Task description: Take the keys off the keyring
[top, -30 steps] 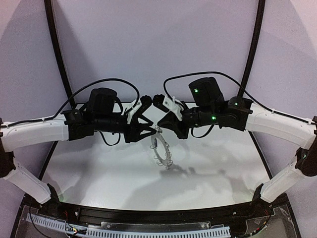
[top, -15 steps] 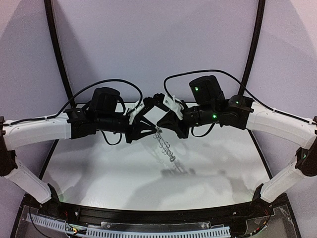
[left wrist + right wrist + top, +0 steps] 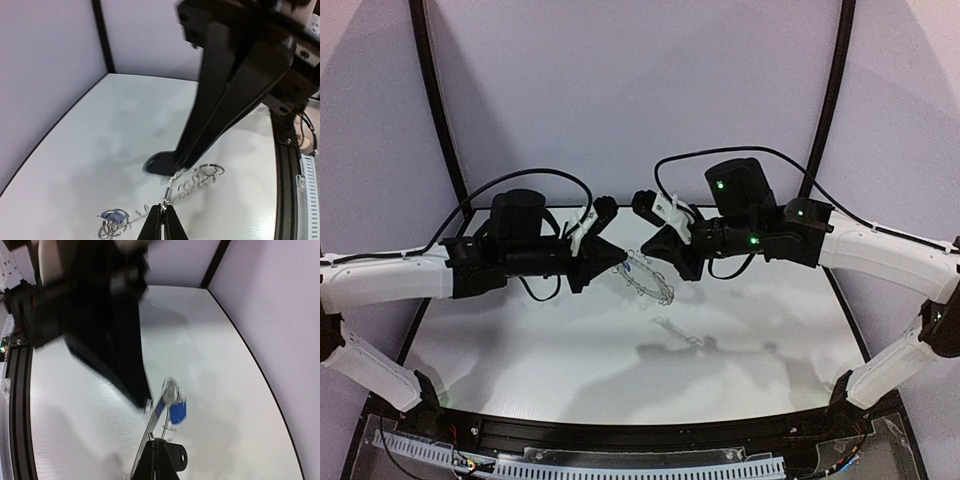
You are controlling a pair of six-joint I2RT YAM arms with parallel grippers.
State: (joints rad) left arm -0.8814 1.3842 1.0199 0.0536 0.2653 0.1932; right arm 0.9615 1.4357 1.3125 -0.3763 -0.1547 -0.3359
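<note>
left end effector and right end effector both pinched shut on the keyring, held midair between them above the surface. blue key attached, black key visible at right fingertips; nothing off yet.

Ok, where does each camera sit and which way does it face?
Top external: above, behind the bases, looking down at the table; both arms show, left gripper and right gripper meeting at the keyring.
Left wrist: looks along its own shut jaws at the keyring, blue key and right gripper.
Right wrist: faces the opposite way, past its own jaws, at the blurred left gripper.
Shared: both wrist views show the blue key.
</note>
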